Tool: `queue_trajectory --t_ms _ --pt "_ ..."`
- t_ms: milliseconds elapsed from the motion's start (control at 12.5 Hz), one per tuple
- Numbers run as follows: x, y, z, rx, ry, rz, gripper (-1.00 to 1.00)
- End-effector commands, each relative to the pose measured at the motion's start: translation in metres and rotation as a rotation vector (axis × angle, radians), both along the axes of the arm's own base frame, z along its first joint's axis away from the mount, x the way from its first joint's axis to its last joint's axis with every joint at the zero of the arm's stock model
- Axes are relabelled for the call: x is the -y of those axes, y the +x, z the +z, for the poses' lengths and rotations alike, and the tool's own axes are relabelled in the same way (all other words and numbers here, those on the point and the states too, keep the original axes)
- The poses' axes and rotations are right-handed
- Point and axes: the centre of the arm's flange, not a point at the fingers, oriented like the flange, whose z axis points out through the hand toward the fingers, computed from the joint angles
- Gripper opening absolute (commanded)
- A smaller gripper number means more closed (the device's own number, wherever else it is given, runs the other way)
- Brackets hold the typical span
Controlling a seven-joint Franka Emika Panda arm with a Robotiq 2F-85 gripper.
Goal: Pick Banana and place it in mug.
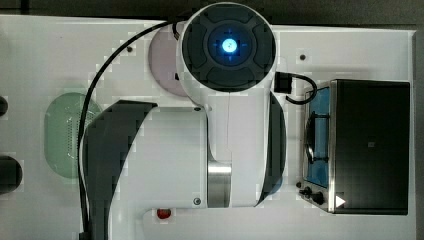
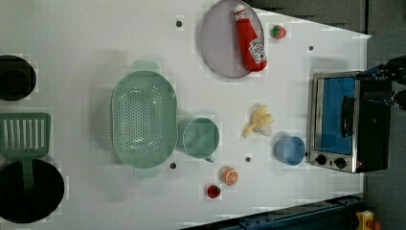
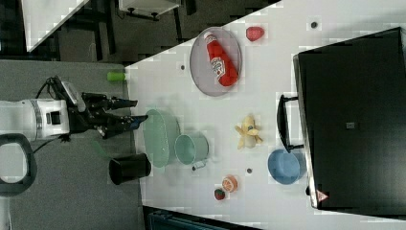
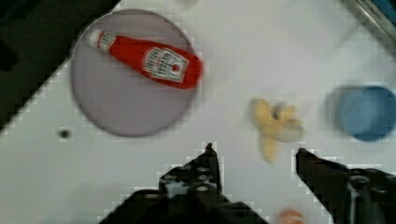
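Note:
The banana (image 2: pixel 258 122) is a pale yellow peeled toy lying on the white table between the mug and the toaster oven. It also shows in the right view (image 3: pixel 248 132) and in the wrist view (image 4: pixel 275 128). The mint-green mug (image 2: pixel 201 138) stands upright beside the colander, its inside bare, and appears again in the right view (image 3: pixel 191 147). My gripper (image 4: pixel 254 156) hangs open high above the table with nothing between its fingers; the banana lies just beyond the fingertips (image 4: pixel 208 156). In the right view the gripper (image 3: pixel 139 110) sits at the right view's left, well clear of the objects.
A green colander (image 2: pixel 143 120) touches the mug. A blue bowl (image 2: pixel 289 150) and a toaster oven (image 2: pixel 342 122) are to the right of the banana. An orange slice (image 2: pixel 230 176) and a strawberry (image 2: pixel 213 191) lie near the mug. A plate (image 2: pixel 218 43) holds a ketchup bottle (image 2: pixel 250 38).

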Motion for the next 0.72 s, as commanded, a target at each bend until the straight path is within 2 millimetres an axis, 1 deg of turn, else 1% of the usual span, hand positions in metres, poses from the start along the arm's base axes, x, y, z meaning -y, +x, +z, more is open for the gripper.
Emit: queue_trajectory --t_ms 80,240,320,480,560,720 --pt "0.035 -0.110 0.060 -0.019 -0.012 -0.093 0.59" --pt "0.035 -0.109 0.058 -0.022 -0.012 -0.092 0.99" --pt "0.035 -0.109 0.053 -0.033 -0.012 -0.092 1.00" --pt "0.034 -0.103 0.027 -0.053 -0.013 -0.089 1.00" --pt "0.034 -0.099 0.010 -0.054 -0.014 -0.082 1.00" --pt "0.033 -0.090 -0.035 -0.052 -0.013 -0.004 1.00"
